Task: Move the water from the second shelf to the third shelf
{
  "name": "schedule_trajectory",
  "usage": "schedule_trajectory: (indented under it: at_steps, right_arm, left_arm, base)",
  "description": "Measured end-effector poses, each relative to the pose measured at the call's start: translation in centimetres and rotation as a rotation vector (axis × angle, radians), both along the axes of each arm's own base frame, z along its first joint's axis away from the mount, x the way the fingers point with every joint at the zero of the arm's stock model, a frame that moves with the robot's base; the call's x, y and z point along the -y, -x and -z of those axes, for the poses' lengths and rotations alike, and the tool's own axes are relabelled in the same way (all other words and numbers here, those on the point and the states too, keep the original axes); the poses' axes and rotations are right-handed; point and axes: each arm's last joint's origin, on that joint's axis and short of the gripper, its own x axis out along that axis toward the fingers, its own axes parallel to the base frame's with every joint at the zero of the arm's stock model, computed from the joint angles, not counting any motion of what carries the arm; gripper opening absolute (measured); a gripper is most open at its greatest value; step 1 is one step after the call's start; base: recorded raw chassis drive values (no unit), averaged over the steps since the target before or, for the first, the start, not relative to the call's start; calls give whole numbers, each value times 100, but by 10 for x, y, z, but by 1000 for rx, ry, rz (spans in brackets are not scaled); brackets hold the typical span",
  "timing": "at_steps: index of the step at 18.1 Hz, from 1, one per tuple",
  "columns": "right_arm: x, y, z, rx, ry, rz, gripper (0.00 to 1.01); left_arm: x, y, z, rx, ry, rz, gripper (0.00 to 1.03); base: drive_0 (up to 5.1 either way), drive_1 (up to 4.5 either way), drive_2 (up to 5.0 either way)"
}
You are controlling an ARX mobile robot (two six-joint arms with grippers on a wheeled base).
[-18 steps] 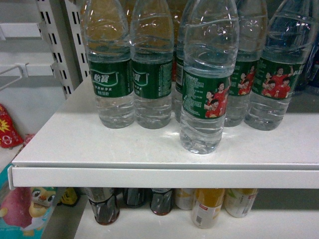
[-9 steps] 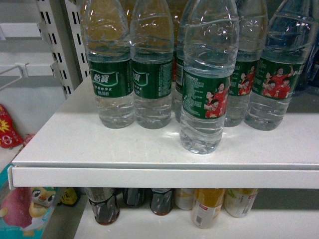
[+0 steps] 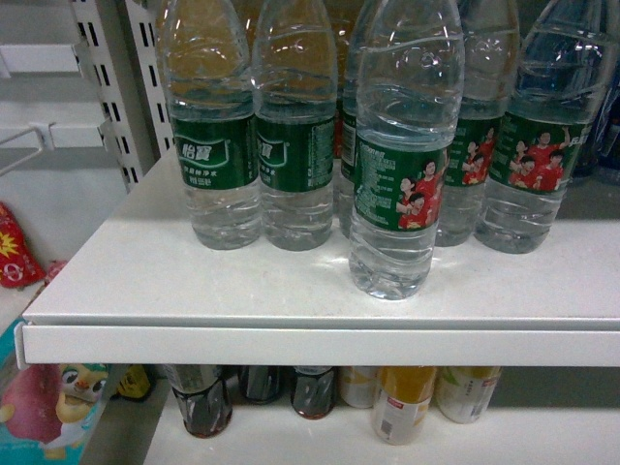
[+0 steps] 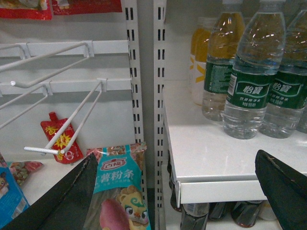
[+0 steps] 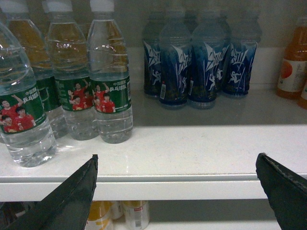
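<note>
On the white shelf (image 3: pixel 194 281) stands a cluster of clear ribbed water bottles with green wrap labels, and one of them, the water (image 3: pixel 402 155), stands forward of the rest, nearest the shelf's front lip, upright, its label showing people in red shirts. Behind it the other water bottles (image 3: pixel 295 136) form a row, close together and also upright. Neither arm appears in the head view; no gripper touches any bottle. The left gripper (image 4: pixel 177 191) shows only as two dark fingers (image 4: pixel 72 201) at the bottom corners of its wrist view, spread wide apart with nothing between them — it hangs in front of the shelf's left end, facing the slotted upright (image 4: pixel 132 91) and the wire hooks (image 4: pixel 62 124) beside it, with a snack packet (image 4: pixel 117 191) low in the frame. The right gripper (image 5: pixel 177 187) is likewise wide apart and empty, its fingers (image 5: pixel 283 191) low at the frame's corners, in front of the shelf edge, with the water at the far left of that view (partly cut off by the frame) and a group of blue sports-drink bottles (image 5: pixel 201 62) further back to the right. On the shelf below, the head view shows dark cola bottles (image 3: pixel 199 402) and pale yellowish bottles (image 3: pixel 407 402) — only their lower parts show.
</note>
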Motion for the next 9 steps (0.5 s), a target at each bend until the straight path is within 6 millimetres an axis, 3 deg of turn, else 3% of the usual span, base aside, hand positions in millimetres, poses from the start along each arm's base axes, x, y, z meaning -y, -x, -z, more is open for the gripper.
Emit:
schedule_trajectory:
  at_steps: [9]
  right_arm:
    - [0, 0, 0, 1, 1, 0, 98]
  left_arm:
    - [0, 0, 0, 0, 0, 0, 98]
  base:
    - [0, 0, 0]
